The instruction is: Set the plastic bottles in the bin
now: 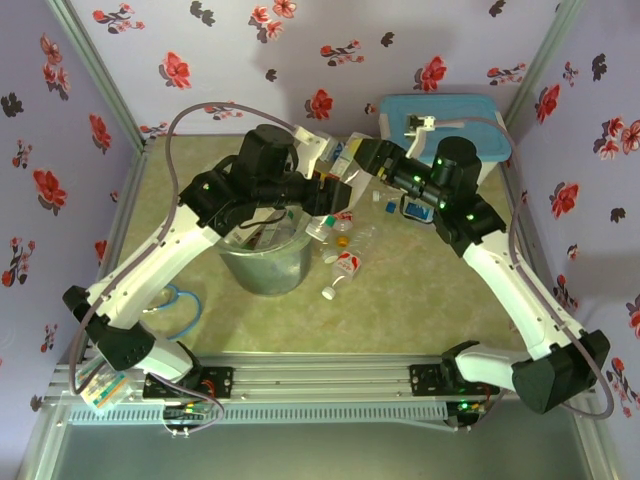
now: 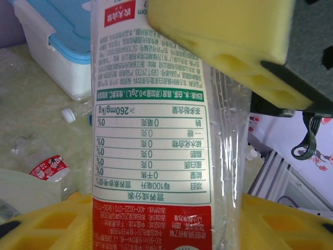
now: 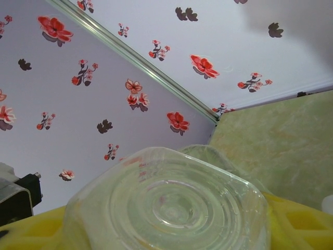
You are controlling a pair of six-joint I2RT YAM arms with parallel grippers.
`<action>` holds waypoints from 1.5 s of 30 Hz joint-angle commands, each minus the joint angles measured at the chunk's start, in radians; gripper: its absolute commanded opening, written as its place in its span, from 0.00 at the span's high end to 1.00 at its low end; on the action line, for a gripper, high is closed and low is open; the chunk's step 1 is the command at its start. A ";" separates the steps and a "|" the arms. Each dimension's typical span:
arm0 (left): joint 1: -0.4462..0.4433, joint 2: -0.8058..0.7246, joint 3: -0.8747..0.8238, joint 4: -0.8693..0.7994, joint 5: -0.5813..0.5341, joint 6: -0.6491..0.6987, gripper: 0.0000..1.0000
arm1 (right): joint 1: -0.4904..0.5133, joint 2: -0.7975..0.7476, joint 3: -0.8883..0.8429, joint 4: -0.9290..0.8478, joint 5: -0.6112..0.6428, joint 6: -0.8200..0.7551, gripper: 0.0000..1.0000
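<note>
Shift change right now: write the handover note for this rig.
Left gripper: shut on a large labelled bottle, held up beside the bin.
Right gripper: around the same bottle's base; grip unclear.
Several loose bottles lie on the table right of the bin.
Done: bin contents hard to read.
To do: drop this bottle in, then the loose ones.

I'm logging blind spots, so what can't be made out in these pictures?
Top view: the left arm hides part of the bin.
Left wrist view: the labelled bottle runs off top and bottom edges.
Right wrist view: the clear bottle hides whether the right end effector grips.
</note>
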 commanded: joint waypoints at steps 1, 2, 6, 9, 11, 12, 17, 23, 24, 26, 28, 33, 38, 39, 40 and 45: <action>0.006 -0.011 0.010 0.043 0.003 -0.004 0.45 | 0.008 0.015 0.018 0.038 0.013 0.002 0.16; 0.011 -0.014 0.008 0.044 0.000 -0.007 0.45 | 0.008 0.016 0.019 0.036 0.017 -0.004 0.12; 0.036 -0.034 -0.005 0.038 -0.014 -0.016 0.46 | -0.004 0.000 0.026 0.018 0.045 -0.035 0.01; 0.064 -0.059 -0.013 0.021 -0.043 -0.013 0.45 | -0.033 -0.037 0.015 -0.026 0.118 -0.070 0.01; 0.090 -0.085 -0.019 0.004 -0.061 -0.012 0.45 | -0.062 -0.068 -0.004 -0.054 0.157 -0.084 0.01; 0.108 -0.100 -0.022 -0.006 -0.072 -0.012 0.45 | -0.078 -0.083 -0.012 -0.066 0.171 -0.087 0.01; 0.220 -0.150 -0.044 -0.138 -0.162 -0.036 0.45 | -0.141 -0.135 -0.046 -0.190 0.231 -0.151 0.01; 0.260 -0.140 -0.060 -0.340 -0.307 0.030 0.45 | -0.181 -0.174 -0.129 -0.267 0.250 -0.193 0.01; 0.261 -0.137 -0.067 -0.360 -0.308 0.043 0.45 | -0.186 -0.175 -0.139 -0.276 0.248 -0.200 0.01; 0.260 -0.140 -0.092 -0.381 -0.307 0.067 0.44 | -0.195 -0.176 -0.155 -0.292 0.247 -0.209 0.01; 0.263 -0.148 -0.132 -0.381 -0.306 0.076 0.43 | -0.203 -0.176 -0.171 -0.296 0.245 -0.214 0.01; 0.292 -0.144 -0.174 -0.404 -0.305 0.060 0.44 | -0.212 -0.160 -0.192 -0.293 0.227 -0.215 0.01; 0.324 -0.127 -0.210 -0.385 -0.327 0.072 0.42 | -0.216 -0.153 -0.202 -0.292 0.221 -0.219 0.01; 0.330 -0.120 -0.215 -0.384 -0.328 0.073 0.42 | -0.219 -0.152 -0.205 -0.294 0.218 -0.222 0.01; 0.334 -0.114 -0.219 -0.380 -0.330 0.073 0.42 | -0.219 -0.152 -0.206 -0.297 0.217 -0.222 0.01; 0.341 -0.093 -0.253 -0.324 -0.321 0.078 0.39 | -0.227 -0.153 -0.217 -0.300 0.216 -0.225 0.01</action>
